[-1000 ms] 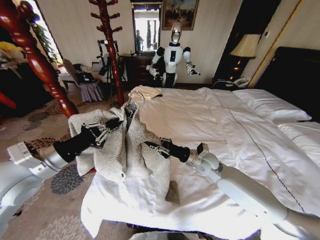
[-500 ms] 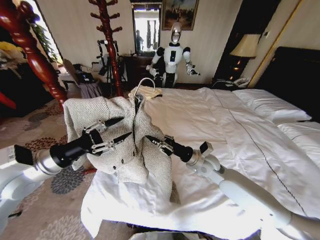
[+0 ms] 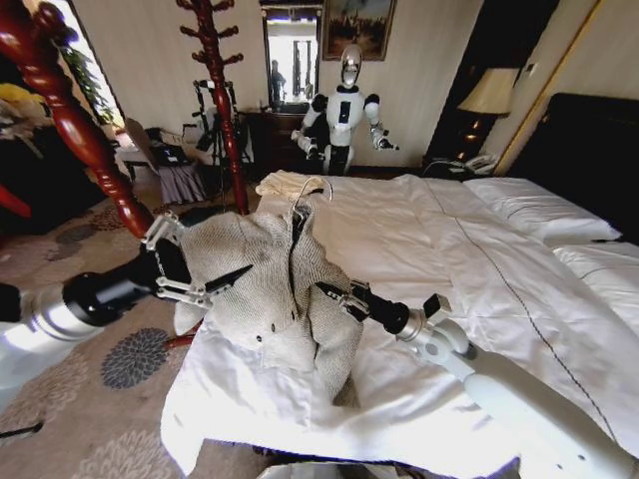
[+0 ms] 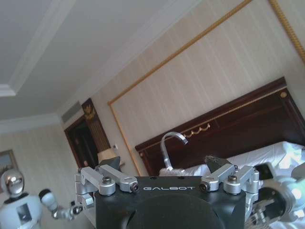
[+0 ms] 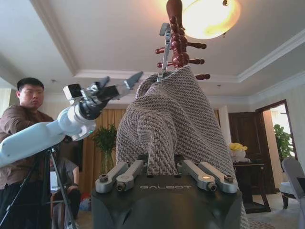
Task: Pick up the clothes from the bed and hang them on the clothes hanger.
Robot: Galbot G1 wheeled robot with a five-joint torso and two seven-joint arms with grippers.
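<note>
right hand (image 3: 332, 295) clamped on cardigan (image 3: 270, 289) knit, 5 o'clock | left hand (image 3: 200, 282) spread wide, empty, 9 o'clock | cardigan draped on hanger (image 3: 298, 215) above bed (image 3: 449, 299): soft, limp, light; grip by hook (image 3: 312, 190) or shoulder

We see the cardigan (image 3: 270, 289) as coarse, matt grey-beige knit, rough and ribbed. Its hanger hook (image 3: 312, 190) looks like thin bright wire. The bed (image 3: 479, 289) wears smooth white cloth. The coat stand (image 3: 222, 90) is glossy reddish-brown turned wood. Both grippers show matt black housings and brushed silver metal links.
</note>
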